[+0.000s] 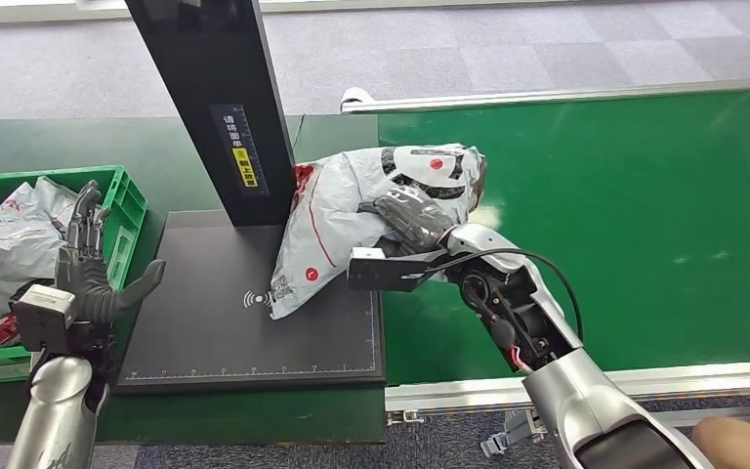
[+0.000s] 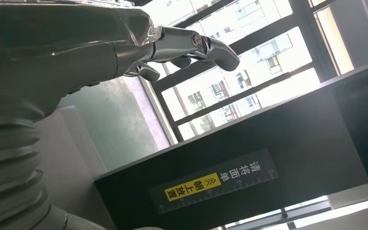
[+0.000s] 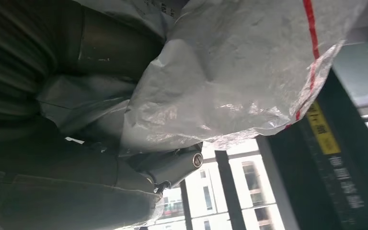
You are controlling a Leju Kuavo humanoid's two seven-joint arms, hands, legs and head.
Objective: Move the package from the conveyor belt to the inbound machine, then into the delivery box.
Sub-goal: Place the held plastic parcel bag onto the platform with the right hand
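Judging from the head view, the package [image 1: 352,220] has been taken off the conveyor belt [image 1: 625,215] and is being set on the inbound machine [image 1: 215,332]; the drop into the delivery box [image 1: 122,210] is left. The package is grasped by the right hand [image 1: 412,217], its lower corner hanging onto the platform beyond the fingers. It is seen as a crumpled grey plastic mailer with red markings. The left hand [image 1: 88,269] is held released, fingers apart, beside the box.

Black machine post [image 2: 287,143] bears label [image 2: 220,179]: 请将面单朝上放置.
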